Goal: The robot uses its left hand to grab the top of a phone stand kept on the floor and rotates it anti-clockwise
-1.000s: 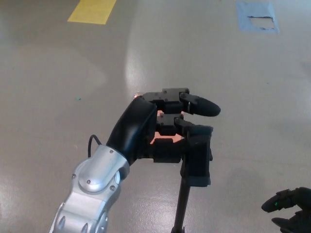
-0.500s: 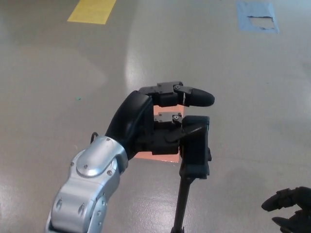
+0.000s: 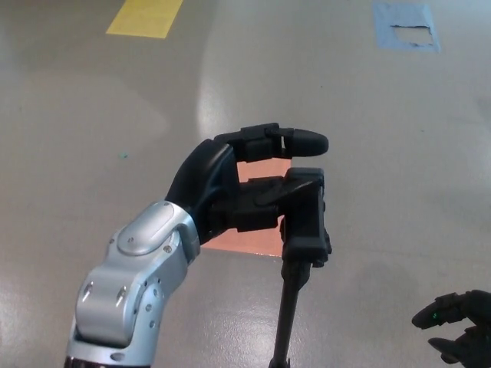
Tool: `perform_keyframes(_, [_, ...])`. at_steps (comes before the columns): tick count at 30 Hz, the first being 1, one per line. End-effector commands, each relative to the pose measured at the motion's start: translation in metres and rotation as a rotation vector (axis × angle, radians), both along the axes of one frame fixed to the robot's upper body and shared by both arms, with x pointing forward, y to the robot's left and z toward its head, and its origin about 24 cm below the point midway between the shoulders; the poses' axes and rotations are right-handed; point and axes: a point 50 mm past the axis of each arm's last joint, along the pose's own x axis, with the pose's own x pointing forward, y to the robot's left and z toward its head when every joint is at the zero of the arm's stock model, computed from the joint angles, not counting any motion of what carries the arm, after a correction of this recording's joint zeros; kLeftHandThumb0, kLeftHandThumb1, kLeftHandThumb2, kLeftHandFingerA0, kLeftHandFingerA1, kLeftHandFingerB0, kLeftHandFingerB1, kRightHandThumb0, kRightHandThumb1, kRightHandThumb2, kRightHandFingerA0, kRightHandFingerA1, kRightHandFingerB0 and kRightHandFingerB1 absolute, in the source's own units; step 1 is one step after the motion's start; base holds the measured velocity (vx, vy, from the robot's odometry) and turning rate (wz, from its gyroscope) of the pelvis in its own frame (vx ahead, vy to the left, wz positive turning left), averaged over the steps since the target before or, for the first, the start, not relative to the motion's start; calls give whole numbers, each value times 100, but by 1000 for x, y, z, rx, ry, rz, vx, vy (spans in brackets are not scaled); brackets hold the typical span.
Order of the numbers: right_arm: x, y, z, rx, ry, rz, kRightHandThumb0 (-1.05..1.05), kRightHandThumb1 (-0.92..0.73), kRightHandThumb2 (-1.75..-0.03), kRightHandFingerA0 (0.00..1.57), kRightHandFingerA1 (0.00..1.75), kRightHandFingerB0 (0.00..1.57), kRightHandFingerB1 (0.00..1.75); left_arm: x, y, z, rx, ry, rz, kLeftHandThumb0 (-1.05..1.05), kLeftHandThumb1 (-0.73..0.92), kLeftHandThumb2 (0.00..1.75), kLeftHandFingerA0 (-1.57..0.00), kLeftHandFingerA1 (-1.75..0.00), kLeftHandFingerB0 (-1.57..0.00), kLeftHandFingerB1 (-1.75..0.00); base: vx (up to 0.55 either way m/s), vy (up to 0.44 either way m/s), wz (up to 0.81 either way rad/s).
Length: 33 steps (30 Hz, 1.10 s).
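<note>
On the grey floor [image 3: 368,115], near the middle of the view and a little toward the lower edge, stands the phone stand [image 3: 305,222]: a thin black pole rising to a black clamp head. The left hand [image 3: 245,184] comes in from the lower left on a silver forearm and is partly open at that head, one of its fingers [image 3: 303,142] reaching past the far side with a gap between while the lower ones press the clamp's near side.

To do the turn well, my judgement is that the grip should stay firm on the head without squeezing it sideways, since the pole looks slender and the base is out of view below the frame. The wrist should roll about the pole's own axis, anti-clockwise as seen from above, so the head spins and the pole stays upright rather than leaning. A slow, steady twist seems safer than a jerk; if the fingers slip on the smooth black plastic, the head may not follow the hand.

The right hand [image 3: 456,333] shows only partly at the lower right corner, well apart from the stand; it is open, its fingers apart.

Beneath the left hand an orange-pink patch [image 3: 242,241] lies flat on the floor. Toward the far edge are a yellow marking [image 3: 146,17] at the left and a blue taped square [image 3: 406,24] at the right. The floor is glossy, with a pale glare band.
</note>
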Motion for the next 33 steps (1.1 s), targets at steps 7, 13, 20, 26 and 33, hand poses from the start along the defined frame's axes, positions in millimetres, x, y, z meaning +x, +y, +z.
perform_keyframes(7, [16,-6,20,-32,-43,-13,-52,-62,-87,47,52,36,48,0,5,-44,-183,687,-110,-18,64,59,-109,-79,-83,-57,0,0,0])
perform_keyframes(13, [18,-6,21,-31,-45,-15,-52,-62,-87,47,53,36,48,1,10,-49,-225,716,-101,-18,65,59,-107,-83,-81,-57,0,0,0])
perform_keyframes(20, [18,-6,20,-19,-45,-22,-52,-62,-87,47,52,36,48,-1,9,-48,-197,655,-111,-22,64,59,-94,-68,-72,-51,0,0,0])
perform_keyframes(26, [18,-5,22,-25,-44,6,-52,-63,-88,44,53,36,49,-7,12,-36,-202,561,-293,-82,52,81,0,-5,0,0,0,0,0])
perform_keyframes(33, [17,-5,22,-16,-37,6,-45,-77,-62,49,40,39,36,-9,17,-30,-153,471,-349,-91,59,89,0,-4,0,0,0,0,0])
